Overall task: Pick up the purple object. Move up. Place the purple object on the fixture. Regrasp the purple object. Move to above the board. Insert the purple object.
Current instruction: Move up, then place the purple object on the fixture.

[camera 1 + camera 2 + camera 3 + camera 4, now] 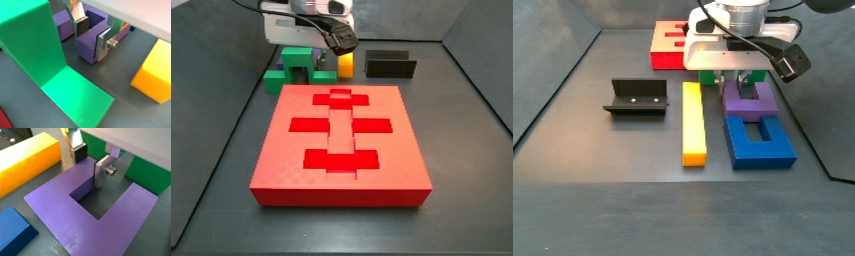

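- Claw (85,164): low over the purple object, fingers closed, one silver plate on each side of a prong; in both wrist views pads sit against the prong faces. Also seen in a side view (743,82).
- Purple object (93,210): U-shaped block lying flat on the counter (593,130), between the green block and the blue block; seen in a wrist view (90,42) and in a side view (748,99).
- Green block (47,65): hat-shaped, raised arch with a flat foot on each side, just beside the purple object; in a side view (294,60) it stands beyond the board's far edge.
- Yellow block (692,122): long bar, lies on the counter betw. the fixture and the purple/blue pair; also in wrist views (27,160) and (155,75).
- Blue block (760,140): U-shaped, flat on the counter, touching or just beside the purple object, nearer the camera in that side view; a corner shows in a wrist view (13,230).
- Fixture (636,98): dark L-bracket, stands apart from the blocks, nothing on it; also in a side view (389,65).
- Board (341,140): large red slab w/ darker cross and bar recesses, recesses unfilled; well apart from the claw. Partly visible behind the arm in a side view (671,45).
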{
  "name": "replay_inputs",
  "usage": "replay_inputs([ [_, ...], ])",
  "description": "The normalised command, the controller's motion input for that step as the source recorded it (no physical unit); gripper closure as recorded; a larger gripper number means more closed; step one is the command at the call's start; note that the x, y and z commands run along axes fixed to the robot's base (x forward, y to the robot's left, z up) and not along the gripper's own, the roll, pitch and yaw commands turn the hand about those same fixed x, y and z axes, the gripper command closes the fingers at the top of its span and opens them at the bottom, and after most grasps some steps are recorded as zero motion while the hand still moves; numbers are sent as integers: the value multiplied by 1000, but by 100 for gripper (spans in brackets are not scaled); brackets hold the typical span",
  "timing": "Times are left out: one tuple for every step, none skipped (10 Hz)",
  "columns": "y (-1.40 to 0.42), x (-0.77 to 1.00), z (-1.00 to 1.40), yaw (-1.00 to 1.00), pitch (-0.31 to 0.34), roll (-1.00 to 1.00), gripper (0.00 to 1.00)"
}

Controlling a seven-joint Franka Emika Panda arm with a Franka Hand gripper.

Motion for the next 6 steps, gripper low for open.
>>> replay_inputs([
  [0, 0, 833, 0, 0, 0, 100],
  [-15, -82, 790, -28, 34, 3, 100],
  [-15, -102, 678, -28, 38, 3, 100],
  [-5, -56, 289, -17, 2, 6, 100],
  [0, 0, 0, -9, 0, 0, 100],
  [-14, 0, 323, 0, -77, -337, 100],
])
